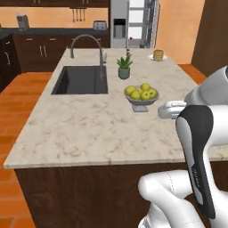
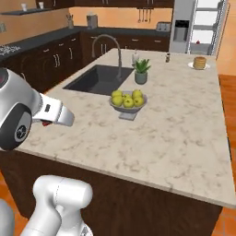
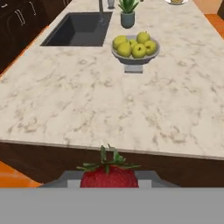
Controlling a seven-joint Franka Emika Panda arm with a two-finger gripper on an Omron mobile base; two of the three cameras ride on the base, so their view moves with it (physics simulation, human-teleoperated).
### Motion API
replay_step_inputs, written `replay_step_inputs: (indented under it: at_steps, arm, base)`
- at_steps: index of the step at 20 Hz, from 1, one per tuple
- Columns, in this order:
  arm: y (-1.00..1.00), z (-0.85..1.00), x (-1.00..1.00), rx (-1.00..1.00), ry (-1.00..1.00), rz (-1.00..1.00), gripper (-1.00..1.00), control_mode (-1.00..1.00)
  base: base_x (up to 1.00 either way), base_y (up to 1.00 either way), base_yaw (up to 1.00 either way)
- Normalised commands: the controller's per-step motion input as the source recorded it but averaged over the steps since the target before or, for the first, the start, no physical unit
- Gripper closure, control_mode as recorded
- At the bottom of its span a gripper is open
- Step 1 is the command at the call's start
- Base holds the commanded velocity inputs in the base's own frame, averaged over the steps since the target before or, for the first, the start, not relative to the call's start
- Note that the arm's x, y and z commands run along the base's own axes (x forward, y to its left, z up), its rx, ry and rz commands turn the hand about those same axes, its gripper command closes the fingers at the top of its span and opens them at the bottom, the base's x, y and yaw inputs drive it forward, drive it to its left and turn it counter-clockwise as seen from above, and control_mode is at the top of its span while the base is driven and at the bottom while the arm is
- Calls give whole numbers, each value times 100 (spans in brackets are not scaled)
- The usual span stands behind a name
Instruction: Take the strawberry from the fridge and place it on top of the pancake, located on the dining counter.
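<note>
I'm holding strawberry (image 3: 107, 176) pinched in closed gripper (image 3: 107, 180), hand hanging at near edge of counter (image 1: 89, 129). Pancake (image 1: 157, 54) sitting on plate at far corner, well apart, fridge (image 1: 133, 22) standing open behind it. Fruit bowl (image 1: 141, 96) and plant (image 1: 124, 67) lying between. I'm judging risks: small berry slipping during long reach; arm clipping bowl; berry rolling off stack if dropped off-centre.
</note>
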Motion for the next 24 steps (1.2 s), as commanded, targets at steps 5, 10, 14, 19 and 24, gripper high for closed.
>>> replay_step_inputs:
  at_steps: [5, 10, 14, 19, 24]
  arm:
    - [0, 0, 0, 0, 0, 0, 100, 100]
    - [0, 0, 0, 0, 0, 0, 100, 100]
    - [0, 0, 0, 0, 0, 0, 100, 100]
    - [0, 0, 0, 0, 0, 0, 100, 100]
    - [0, 0, 0, 0, 0, 0, 100, 100]
  base:
    - [-60, -100, 9]
    - [-37, -100, 25]
    - [-45, -100, 51]
    - [-61, -99, 61]
    - [-69, -95, 66]
